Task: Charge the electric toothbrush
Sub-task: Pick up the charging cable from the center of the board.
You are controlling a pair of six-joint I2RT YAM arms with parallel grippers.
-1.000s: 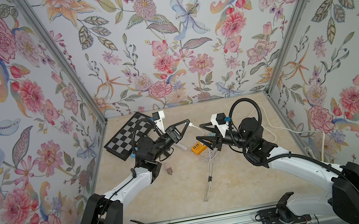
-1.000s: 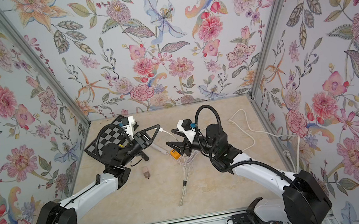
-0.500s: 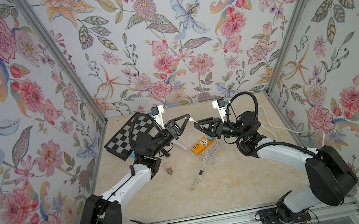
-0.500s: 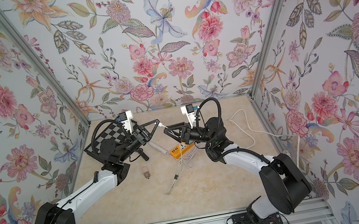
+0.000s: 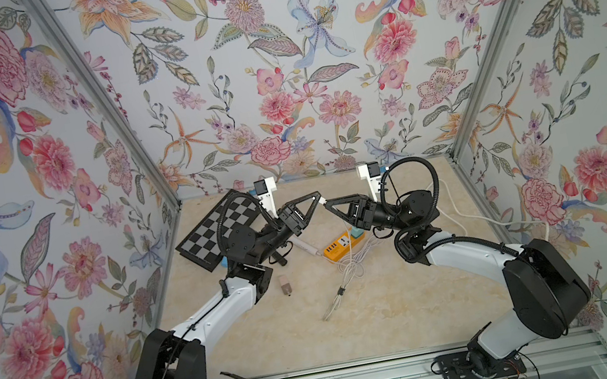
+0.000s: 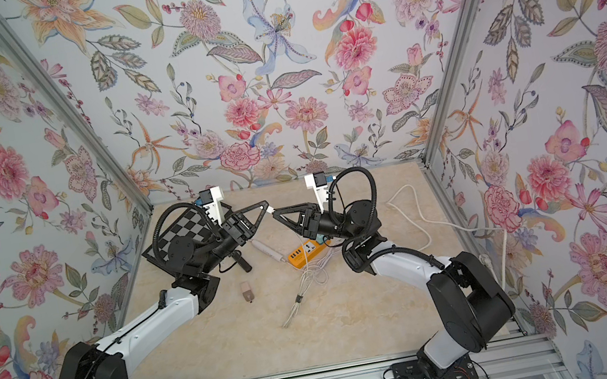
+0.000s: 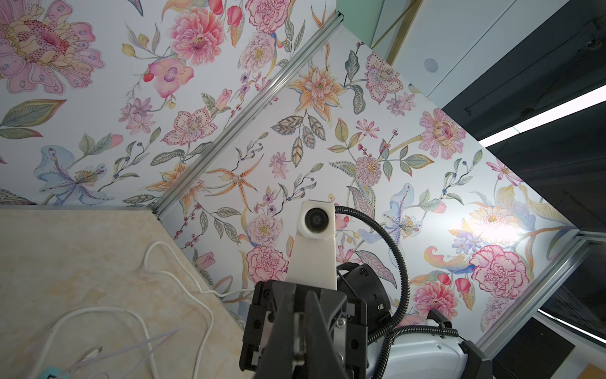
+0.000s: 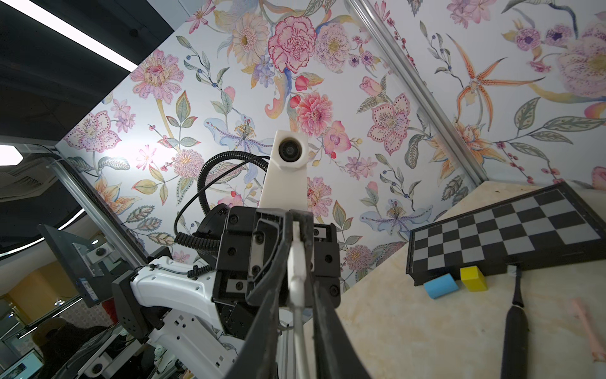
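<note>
One black electric toothbrush [image 8: 513, 328] lies on the beige marbled surface [image 5: 399, 308], well apart from the white charging plug [image 8: 296, 259] pinched aloft in the left gripper [image 5: 318, 198]. The right gripper [image 5: 329, 205] stands narrow around it, contact unclear; a mistimed release could drop the plug.

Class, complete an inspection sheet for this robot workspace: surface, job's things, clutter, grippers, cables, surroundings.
Surface: beige marbled tabletop.
Job's things: black toothbrush lying flat; orange power strip; white plug held aloft.
Clutter: chessboard, blue cylinder, yellow block.
Grippers: left gripper shut on white plug; right gripper with jaws flanking it, grip unclear.
Cables: white charger lead bunched; white power cord along the side.
Surroundings: floral walls.
</note>
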